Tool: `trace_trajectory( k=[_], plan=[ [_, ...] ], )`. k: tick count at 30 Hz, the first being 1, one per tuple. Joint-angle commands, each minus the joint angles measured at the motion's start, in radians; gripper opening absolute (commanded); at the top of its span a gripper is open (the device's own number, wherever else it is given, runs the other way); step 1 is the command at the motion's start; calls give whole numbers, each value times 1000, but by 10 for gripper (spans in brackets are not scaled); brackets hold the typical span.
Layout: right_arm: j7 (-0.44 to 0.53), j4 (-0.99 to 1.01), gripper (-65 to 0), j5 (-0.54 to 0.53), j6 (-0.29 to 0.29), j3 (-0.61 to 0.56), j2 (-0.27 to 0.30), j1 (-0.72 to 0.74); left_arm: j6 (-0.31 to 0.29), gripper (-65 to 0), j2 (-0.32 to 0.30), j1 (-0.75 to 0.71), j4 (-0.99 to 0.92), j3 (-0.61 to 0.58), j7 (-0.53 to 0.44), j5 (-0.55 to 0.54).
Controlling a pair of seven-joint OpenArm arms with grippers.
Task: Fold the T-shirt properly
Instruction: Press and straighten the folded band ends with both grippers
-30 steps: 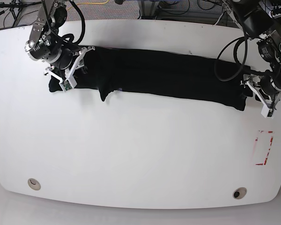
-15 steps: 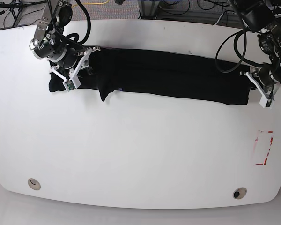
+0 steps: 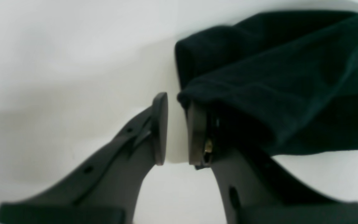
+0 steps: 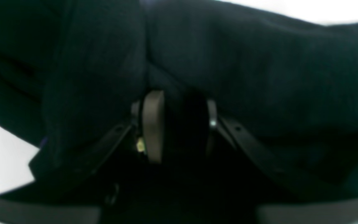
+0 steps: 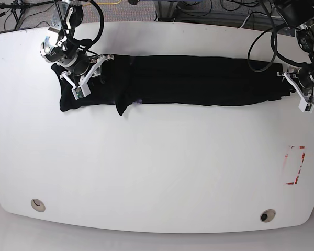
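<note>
The black T-shirt (image 5: 199, 78) lies as a long narrow band across the far part of the white table (image 5: 157, 167). A small flap (image 5: 122, 107) sticks out toward the front. At the band's right end, my left gripper (image 5: 294, 86) is nearly shut. In the left wrist view the T-shirt (image 3: 275, 77) reaches in at the tips of the left gripper (image 3: 176, 99) and drapes over the right finger (image 3: 197, 133). My right gripper (image 5: 89, 76) sits on the band's left end. Up close, the right gripper (image 4: 180, 99) is partly open on the T-shirt (image 4: 259, 62), which surrounds both fingers.
A red-outlined rectangle (image 5: 294, 164) is marked on the table near its right edge. Two round holes (image 5: 37, 205) (image 5: 267, 215) sit near the front edge. Cables (image 5: 220, 13) and stands crowd the floor beyond the far edge.
The left gripper went from open to nearly shut at the shirt's right end. The left arm moved toward the far edge and the band was drawn longer and straighter to the right.
</note>
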State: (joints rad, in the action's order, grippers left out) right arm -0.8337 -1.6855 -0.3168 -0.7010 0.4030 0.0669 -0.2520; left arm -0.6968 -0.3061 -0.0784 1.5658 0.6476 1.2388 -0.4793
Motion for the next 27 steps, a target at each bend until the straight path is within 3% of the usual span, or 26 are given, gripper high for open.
trace_trajectory(
  k=[1, 6, 14, 18, 27],
  plan=[
    [-6, 43, -484, 32, 3, 1, 20, 0, -1, -554, -38, -10, 12, 4, -4, -9],
    [43, 94, -484, 34, 3, 1, 32, 1, -1, -511, -52, -16, -28, 4, -6, -9],
    [47, 104, -484, 34, 3, 1, 34, 12, -1, -350, -89, -18, -72, 5, -3, -14],
    [47, 104, -484, 34, 3, 1, 34, 13, -1, -289, -90, -18, -71, 64, 17, -16],
    [47, 104, -484, 34, 3, 1, 32, 16, -1, -268, -92, -19, -43, 146, 112, -57]
  ],
)
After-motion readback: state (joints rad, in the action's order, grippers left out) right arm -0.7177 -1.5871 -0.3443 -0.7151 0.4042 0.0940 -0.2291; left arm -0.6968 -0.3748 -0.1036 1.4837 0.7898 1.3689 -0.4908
